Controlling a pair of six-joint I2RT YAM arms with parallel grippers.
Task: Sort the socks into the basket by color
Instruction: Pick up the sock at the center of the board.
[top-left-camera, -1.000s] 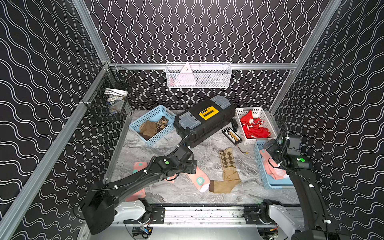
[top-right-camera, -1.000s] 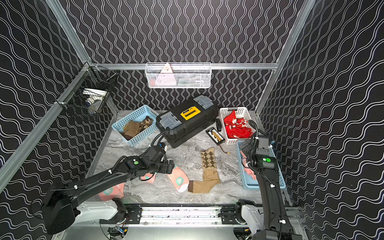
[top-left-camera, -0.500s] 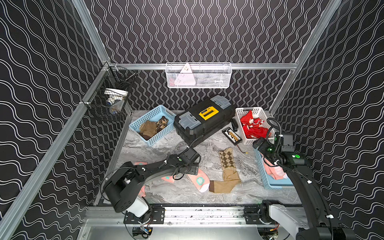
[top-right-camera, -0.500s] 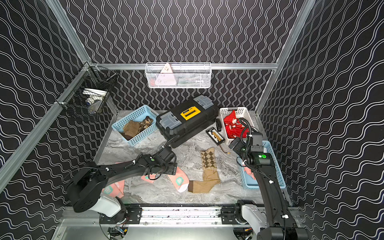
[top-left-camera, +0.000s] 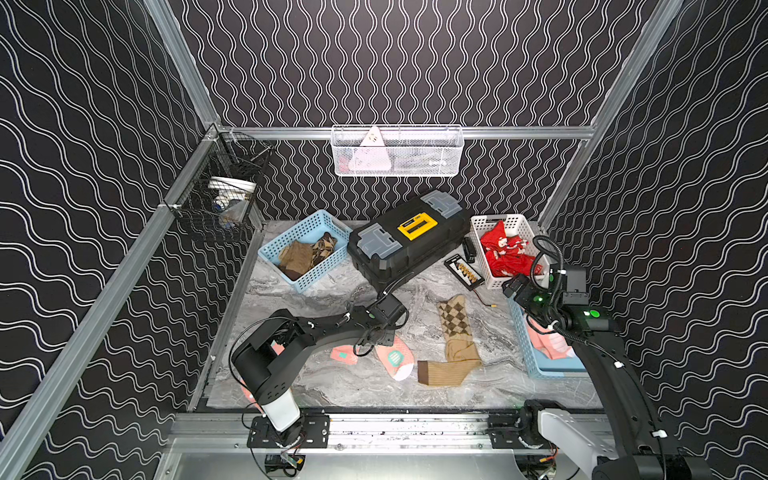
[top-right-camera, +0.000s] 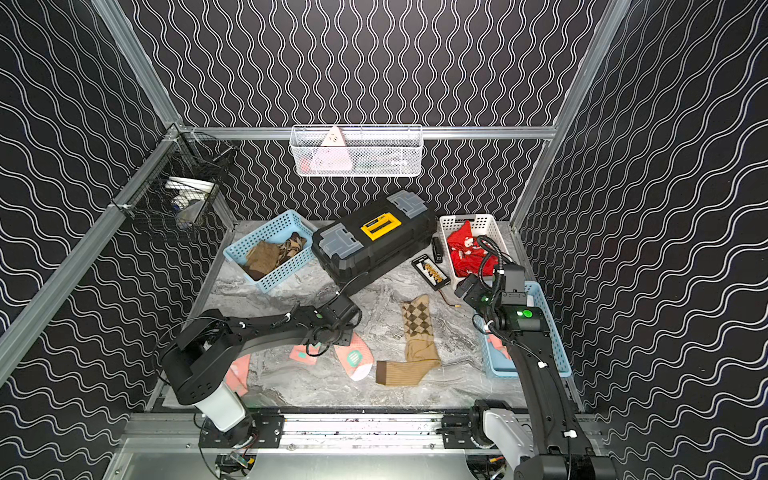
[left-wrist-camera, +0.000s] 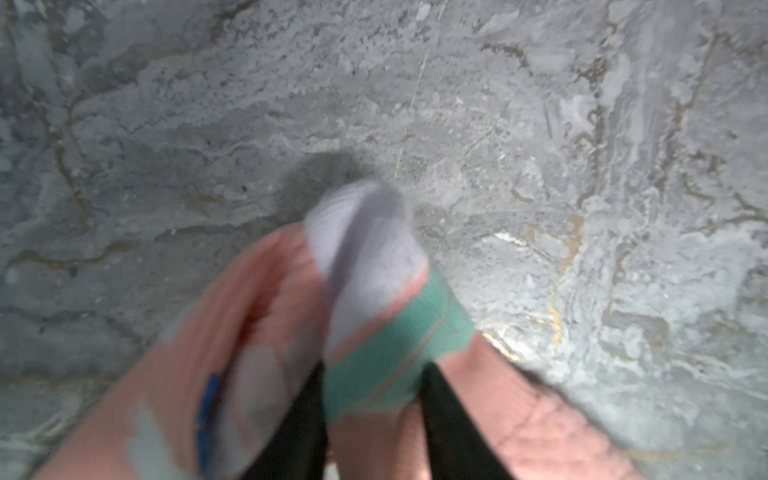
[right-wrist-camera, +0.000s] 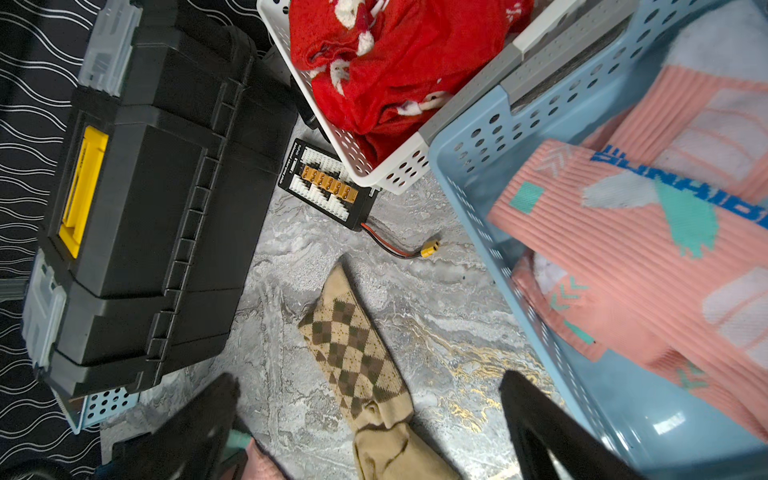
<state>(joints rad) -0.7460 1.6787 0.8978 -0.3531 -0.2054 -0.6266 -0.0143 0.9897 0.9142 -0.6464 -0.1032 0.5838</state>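
I find the left gripper low over the middle of the grey marbled table, jaws narrow, pinching the salmon-pink fabric sock with teal band; I judge this a hold for lifting. The right gripper hangs beside the light-blue perforated plastic basket of matching pink socks at the right edge, jaws wide and empty, facing the tan-brown argyle sock

Blurred pink sock in the left wrist view, left tool partly off-frame
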